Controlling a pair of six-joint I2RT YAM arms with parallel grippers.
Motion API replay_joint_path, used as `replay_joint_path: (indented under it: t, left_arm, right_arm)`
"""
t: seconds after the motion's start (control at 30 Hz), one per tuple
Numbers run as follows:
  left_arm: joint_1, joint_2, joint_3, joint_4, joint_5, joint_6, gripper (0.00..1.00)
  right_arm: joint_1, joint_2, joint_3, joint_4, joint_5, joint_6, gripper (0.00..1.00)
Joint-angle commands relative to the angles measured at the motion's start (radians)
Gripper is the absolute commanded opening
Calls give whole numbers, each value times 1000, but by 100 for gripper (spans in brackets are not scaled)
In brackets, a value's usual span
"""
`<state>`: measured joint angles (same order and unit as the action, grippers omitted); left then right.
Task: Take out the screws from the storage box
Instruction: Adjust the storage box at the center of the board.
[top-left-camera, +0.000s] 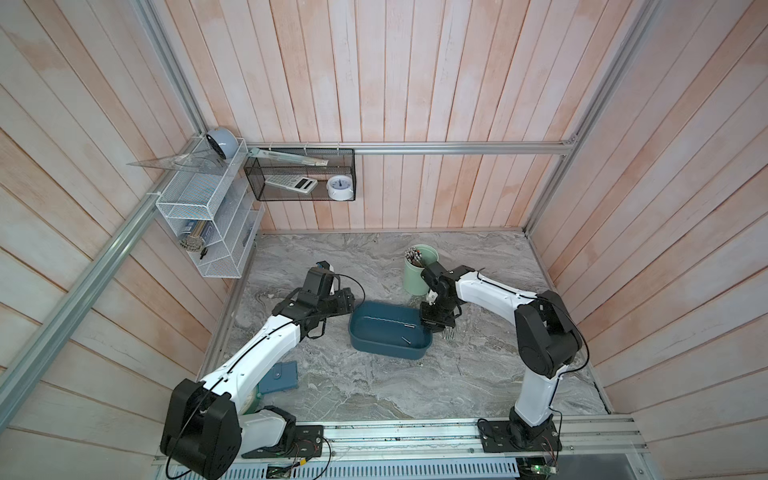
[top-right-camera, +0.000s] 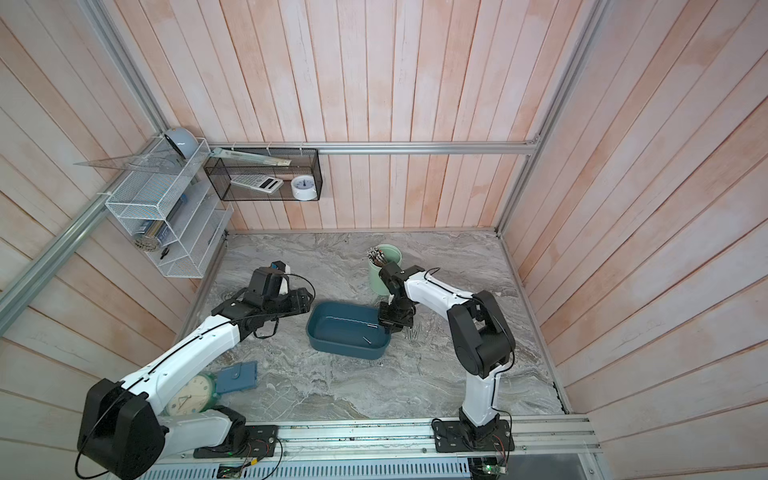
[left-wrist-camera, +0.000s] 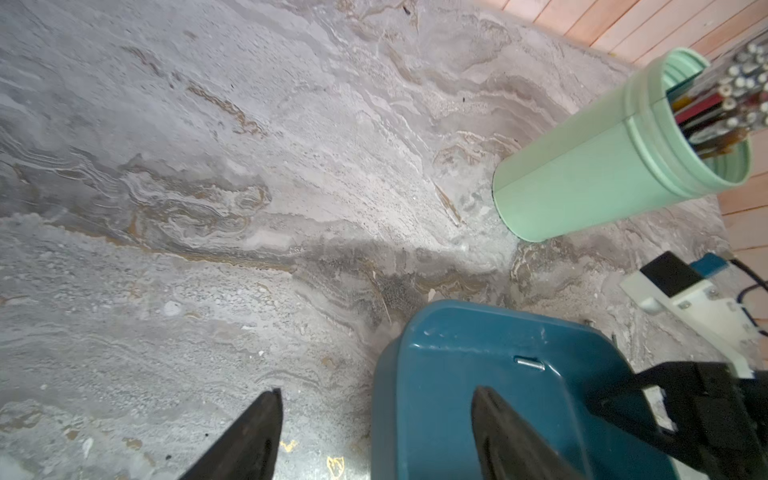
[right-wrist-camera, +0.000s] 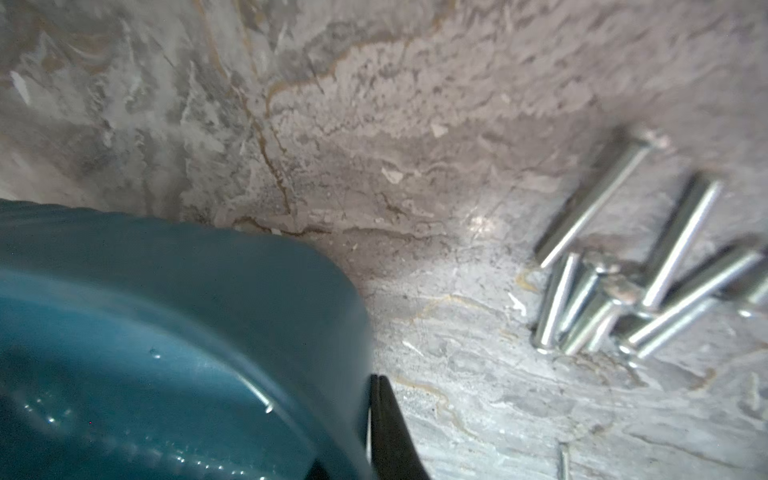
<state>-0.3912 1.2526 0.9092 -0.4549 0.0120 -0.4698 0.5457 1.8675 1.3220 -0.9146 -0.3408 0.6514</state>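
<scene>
Right wrist | right jaws clenched by storage box (right-wrist-camera: 270, 270) rim | left jaws released

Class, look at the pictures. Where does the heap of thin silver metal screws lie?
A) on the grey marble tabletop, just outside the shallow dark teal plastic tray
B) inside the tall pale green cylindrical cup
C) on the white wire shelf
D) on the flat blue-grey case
A: the heap of screws lies on the marble tabletop close beside the teal tray, on the right arm's side.
</scene>
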Motion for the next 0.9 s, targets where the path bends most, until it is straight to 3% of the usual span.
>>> replay_joint_path:
  t: [0.0, 0.37, 0.87]
  left_arm:
    - [6, -45, -24, 26, -53, 20, 77]
    - [7, -58, -28, 30, -60, 21, 77]
    - [6, -41, -27, 33, -38, 20, 77]
  right_arm:
    - [-27, -54, -12, -67, -123, -6, 0]
    - [-34, -59, -17, -106, -115, -47, 0]
    - [20, -8, 24, -64, 108, -103, 0]
